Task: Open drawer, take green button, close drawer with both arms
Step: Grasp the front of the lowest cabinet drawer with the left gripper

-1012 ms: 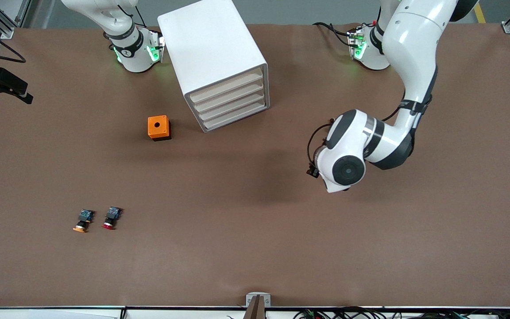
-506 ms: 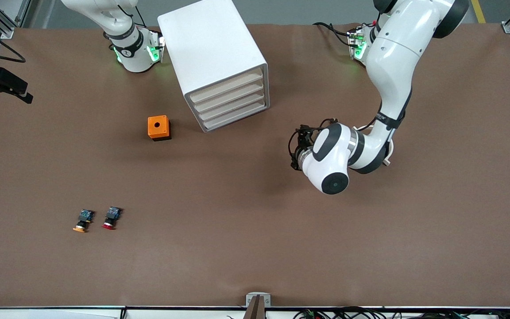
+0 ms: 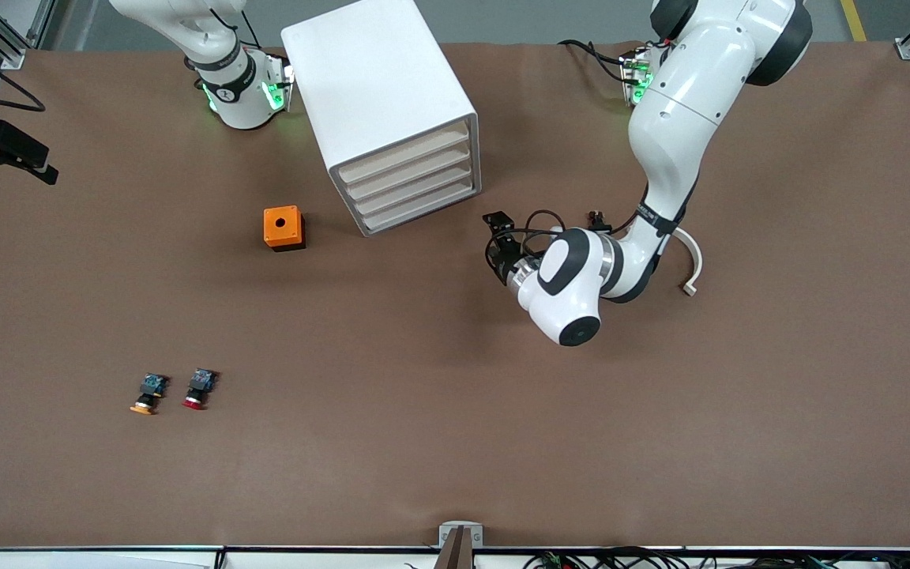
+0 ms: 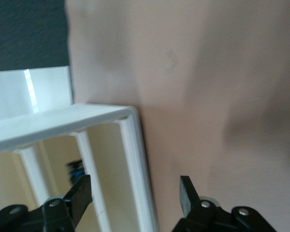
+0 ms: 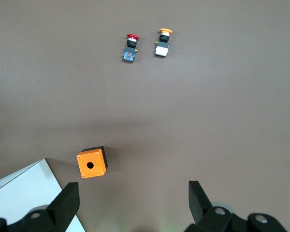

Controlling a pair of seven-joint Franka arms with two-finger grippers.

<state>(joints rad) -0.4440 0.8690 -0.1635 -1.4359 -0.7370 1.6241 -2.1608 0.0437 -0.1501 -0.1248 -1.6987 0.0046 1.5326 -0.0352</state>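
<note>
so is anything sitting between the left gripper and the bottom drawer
Nothing visible does. The left gripper hangs open over bare table beside the cabinet, toward the left arm's end, near its lower front corner. The drawer, lowest of four, is shut. The orange box stands toward the right arm's end, out of the way.

The left arm bends low over the tabletop, and its left gripper (image 4: pixel 135 195) has its fingers (image 4: pixel 81 193) spread apart. The right arm waits up high, right gripper (image 5: pixel 134 203) with fingers (image 5: pixel 67 202) wide apart.
</note>
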